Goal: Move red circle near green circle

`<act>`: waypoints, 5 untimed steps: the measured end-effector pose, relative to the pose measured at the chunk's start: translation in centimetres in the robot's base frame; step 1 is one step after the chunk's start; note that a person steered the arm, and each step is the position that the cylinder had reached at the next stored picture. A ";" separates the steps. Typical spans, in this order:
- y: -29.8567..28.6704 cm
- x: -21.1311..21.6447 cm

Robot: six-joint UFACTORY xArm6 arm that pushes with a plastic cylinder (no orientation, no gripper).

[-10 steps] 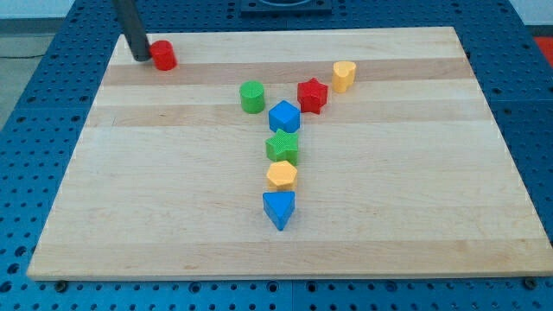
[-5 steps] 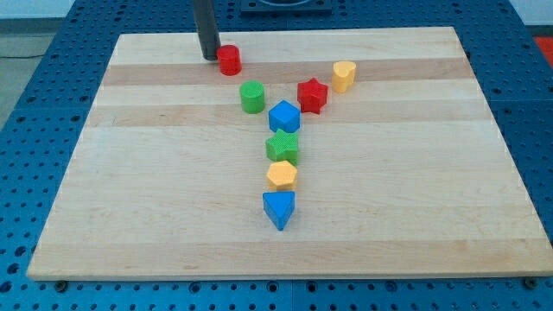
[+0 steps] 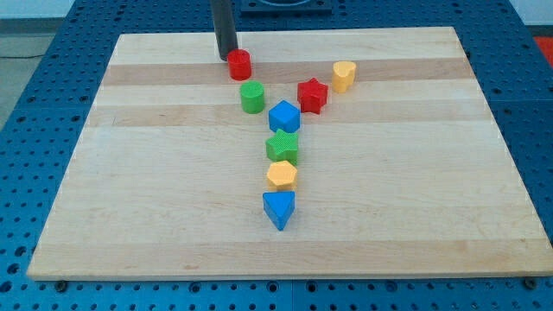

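Observation:
The red circle [image 3: 239, 65] stands on the wooden board near the view's top, just above and slightly left of the green circle [image 3: 252, 97], with a small gap between them. My tip [image 3: 226, 58] touches the red circle's upper left side. The dark rod rises from there out of the view's top.
A red star [image 3: 312, 94] and a yellow heart [image 3: 344, 75] lie to the right of the green circle. A blue cube [image 3: 283, 117], a green star [image 3: 282, 148], a yellow hexagon [image 3: 282, 175] and a blue triangle [image 3: 278, 209] run down the middle of the board [image 3: 130, 190].
My tip has pushed the red circle from the board's top left corner to the right and slightly down, ending close above the green circle. The other blocks have not moved.

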State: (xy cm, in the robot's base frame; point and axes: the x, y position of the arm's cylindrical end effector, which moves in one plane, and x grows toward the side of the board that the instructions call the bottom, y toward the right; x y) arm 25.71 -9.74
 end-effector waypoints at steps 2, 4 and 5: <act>0.8 0.8; 2.7 -0.6; 2.7 0.7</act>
